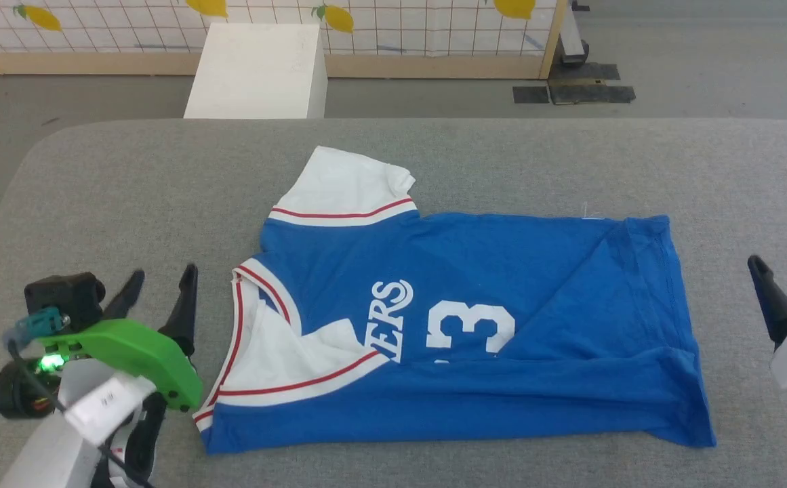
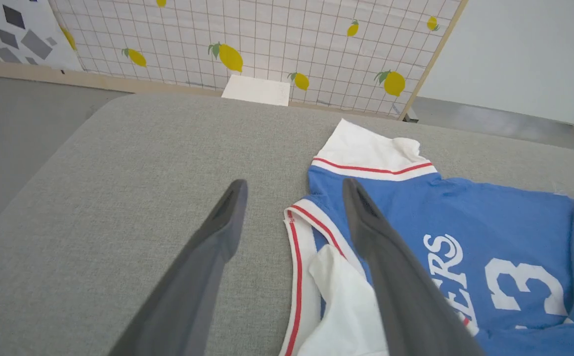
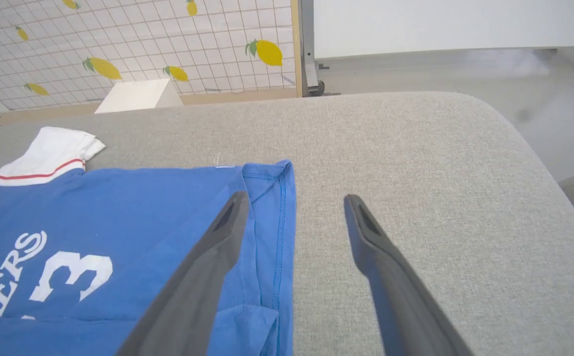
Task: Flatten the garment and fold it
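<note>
The shirt (image 1: 474,271) lies one fold in; its sleeve (image 1: 346,183) at 11 o'clock remains. Open and empty: the left gripper (image 1: 163,272) at 9, the right gripper (image 1: 781,264) at 3.

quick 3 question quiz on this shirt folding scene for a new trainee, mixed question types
1. True or false: the left pincer and right pincer both stand open and empty.
2. The royal-blue jersey T-shirt lies on the grey fabric table. Which white sleeve is folded in over the blue body? A the near one, B the far one, C both.
3. Fill in: the red-and-white striped collar lies toward the robot's ___ side.

Key: 1 true; 2 A, the near sleeve; 3 left.
</note>
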Controlling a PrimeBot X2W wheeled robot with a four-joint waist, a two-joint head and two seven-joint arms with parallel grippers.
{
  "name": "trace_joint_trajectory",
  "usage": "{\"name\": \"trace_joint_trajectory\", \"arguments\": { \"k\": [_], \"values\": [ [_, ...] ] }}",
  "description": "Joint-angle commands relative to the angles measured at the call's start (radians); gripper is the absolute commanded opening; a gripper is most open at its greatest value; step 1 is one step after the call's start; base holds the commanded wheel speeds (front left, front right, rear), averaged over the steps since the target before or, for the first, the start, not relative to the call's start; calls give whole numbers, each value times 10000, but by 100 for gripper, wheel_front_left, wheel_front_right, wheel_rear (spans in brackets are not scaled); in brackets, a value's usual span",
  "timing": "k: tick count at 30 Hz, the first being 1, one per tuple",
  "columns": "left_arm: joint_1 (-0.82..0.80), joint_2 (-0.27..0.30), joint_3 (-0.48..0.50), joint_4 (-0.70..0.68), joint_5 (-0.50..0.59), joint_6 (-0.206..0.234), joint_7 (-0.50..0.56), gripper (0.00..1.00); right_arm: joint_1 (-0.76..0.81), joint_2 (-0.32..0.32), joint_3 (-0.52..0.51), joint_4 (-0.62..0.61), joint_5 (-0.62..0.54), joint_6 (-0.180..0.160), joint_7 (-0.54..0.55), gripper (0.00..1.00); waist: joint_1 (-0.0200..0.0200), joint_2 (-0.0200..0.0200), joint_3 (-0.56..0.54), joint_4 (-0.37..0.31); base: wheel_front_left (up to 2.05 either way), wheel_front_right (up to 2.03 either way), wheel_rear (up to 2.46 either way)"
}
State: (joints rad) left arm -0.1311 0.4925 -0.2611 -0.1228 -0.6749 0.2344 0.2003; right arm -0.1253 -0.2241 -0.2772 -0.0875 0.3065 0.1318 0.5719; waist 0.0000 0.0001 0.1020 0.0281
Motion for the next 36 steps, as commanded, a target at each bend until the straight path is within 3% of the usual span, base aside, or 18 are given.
{"name": "trace_joint_trajectory", "arguments": {
  "k": [1, 7, 15, 27, 36],
  "values": [
    [-195, -129, 18, 109, 300, -212, -714, 100, -197, 49, -11, 104, -85, -11, -422, 100, 0, -1, 52, -1, 0, 0, 0],
    [-292, -599, -133, 907, 702, -667, -2524, 100, -353, 80, 149, 663, -91, -11, -1609, 100, 0, -1, 314, 22, 0, 0, 0],
    [-648, -1051, -321, 1816, 738, -1073, -3535, 100, -598, 24, 425, 1077, 45, -11, -2193, 100, 0, -1, 843, 42, 0, 0, 0],
    [-2670, -1185, -762, 2822, 802, -1570, -2890, 100, -1212, -206, 635, 1122, 215, -11, -2259, 100, 0, -1, 1732, 33, 0, 0, 0],
    [-6201, -1421, -1260, 4878, 997, -2235, -1578, 100, -1693, -397, 750, 823, 305, -11, -2187, 100, 0, -1, 2902, -125, 0, 0, 0]
  ]
}}
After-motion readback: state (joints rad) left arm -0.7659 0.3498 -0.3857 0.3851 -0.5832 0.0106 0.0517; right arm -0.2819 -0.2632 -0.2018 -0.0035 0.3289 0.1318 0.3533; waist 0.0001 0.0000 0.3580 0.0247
